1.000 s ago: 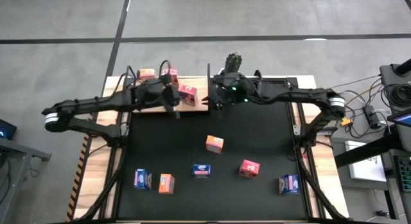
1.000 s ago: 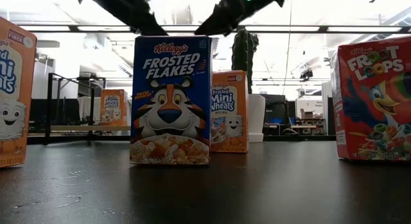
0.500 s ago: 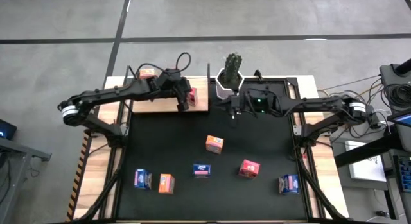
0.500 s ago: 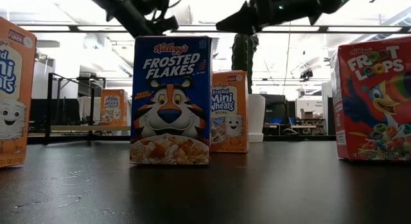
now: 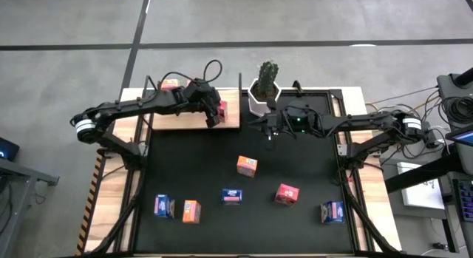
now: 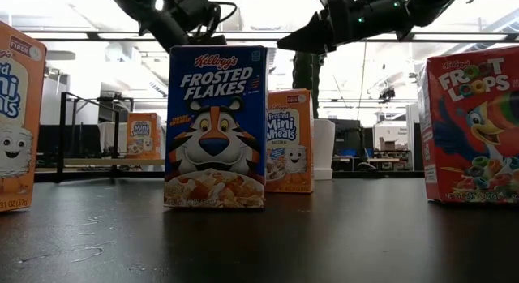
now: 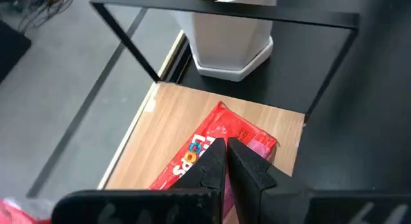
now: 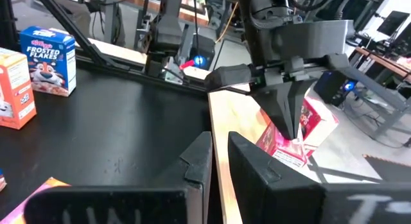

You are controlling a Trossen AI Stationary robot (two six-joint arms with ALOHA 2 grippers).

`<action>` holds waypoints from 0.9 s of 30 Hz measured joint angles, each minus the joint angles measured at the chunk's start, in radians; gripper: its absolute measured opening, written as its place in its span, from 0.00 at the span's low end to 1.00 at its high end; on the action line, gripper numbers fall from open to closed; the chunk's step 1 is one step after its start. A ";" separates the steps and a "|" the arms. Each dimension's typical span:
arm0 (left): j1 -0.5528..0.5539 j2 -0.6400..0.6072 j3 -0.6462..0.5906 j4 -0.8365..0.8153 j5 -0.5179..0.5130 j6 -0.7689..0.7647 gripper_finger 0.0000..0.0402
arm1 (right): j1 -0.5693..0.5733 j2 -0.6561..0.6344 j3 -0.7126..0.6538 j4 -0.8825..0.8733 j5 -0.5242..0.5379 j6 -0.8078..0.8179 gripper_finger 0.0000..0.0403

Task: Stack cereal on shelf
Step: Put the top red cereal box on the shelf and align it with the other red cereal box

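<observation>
High view, left to right: orange cereal box (image 5: pixel 169 85) at the shelf's (image 5: pixel 166 119) far-left corner, another red box just beside it, mostly hidden by the arm. Left gripper (image 5: pixel 214 119) over the shelf's right part, fingers pinched together, tips down on a pink-red box (image 7: pixel 218 153) lying flat on the wood; grip not evident. White plant pot (image 5: pixel 261 97) just right of the shelf. Right gripper (image 5: pixel 269 129) hovering over the black mat (image 5: pixel 295 162) near the pot, jaws narrow, nothing between them. Six boxes loose on the mat: blue (image 5: pixel 163 206), orange (image 5: pixel 191 211), blue (image 5: pixel 232 196), orange (image 5: pixel 247 165), pink-red (image 5: pixel 287 194), blue (image 5: pixel 332 211).
</observation>
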 joint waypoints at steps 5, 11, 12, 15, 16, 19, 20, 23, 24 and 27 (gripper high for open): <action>0.000 -0.005 0.000 -0.023 -0.098 -0.071 0.00 | 0.000 0.000 -0.001 0.000 0.000 0.001 0.11; -0.001 -0.010 0.000 -0.075 -0.164 -0.121 0.00 | 0.000 0.000 -0.001 -0.002 0.000 0.009 0.11; 0.000 -0.012 0.000 -0.085 -0.170 -0.126 0.00 | 0.000 0.000 -0.001 -0.003 0.000 0.009 0.11; -0.001 -0.015 0.000 -0.107 -0.206 -0.141 0.00 | 0.000 0.001 -0.001 -0.003 0.000 0.009 0.11; -0.001 -0.017 0.000 -0.115 -0.221 -0.144 0.00 | 0.000 0.001 -0.001 -0.004 0.000 0.009 0.11; 0.000 -0.024 0.000 -0.137 -0.243 -0.144 0.00 | 0.000 0.001 -0.001 -0.004 0.000 0.009 0.11; 0.000 -0.027 0.000 -0.146 -0.248 -0.145 0.00 | 0.000 0.001 -0.001 -0.004 0.000 0.009 0.11; 0.000 -0.040 0.000 -0.180 -0.276 -0.154 0.00 | 0.000 0.001 -0.001 -0.004 0.000 0.009 0.11; 0.000 -0.044 0.000 -0.192 -0.286 -0.155 0.00 | 0.000 0.001 -0.001 -0.004 0.000 0.009 0.11; 0.000 -0.058 -0.001 -0.227 -0.307 -0.166 0.00 | 0.000 0.001 -0.001 -0.004 0.000 0.009 0.11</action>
